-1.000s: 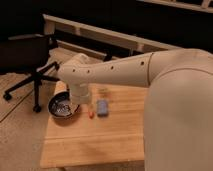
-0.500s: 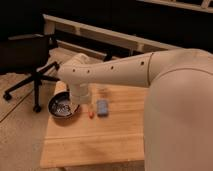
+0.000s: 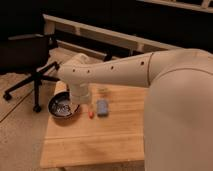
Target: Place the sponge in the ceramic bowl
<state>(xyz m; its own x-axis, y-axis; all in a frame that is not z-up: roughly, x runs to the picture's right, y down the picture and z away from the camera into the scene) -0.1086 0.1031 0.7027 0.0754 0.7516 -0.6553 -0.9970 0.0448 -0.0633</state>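
The sponge (image 3: 102,106), the only one here, lies flat on the counter (image 3: 100,145), just to the right of the gripper (image 3: 78,100). The gripper's fingers are spread and hold nothing, hanging at the near-right rim of the single bowl (image 3: 54,111). One orange stick (image 3: 90,114) lies between bowl and sponge, and the one arm (image 3: 120,72) reaches in from the right, nearly level, its wrist turned down.

— What was the worktop (image 3: 100,142) made of?
— Pale wood in planks, matt. The ceramic bowl (image 3: 52,106) on it was dark outside, glossy and speckled within.
— And the sponge (image 3: 102,106)?
— Light blue, soft-looking, dull.
— The gripper (image 3: 78,101)?
— It hung at the bowl's right edge. Like the arm (image 3: 125,70), it had a smooth off-white shell, plastic by the look, faintly shiny.
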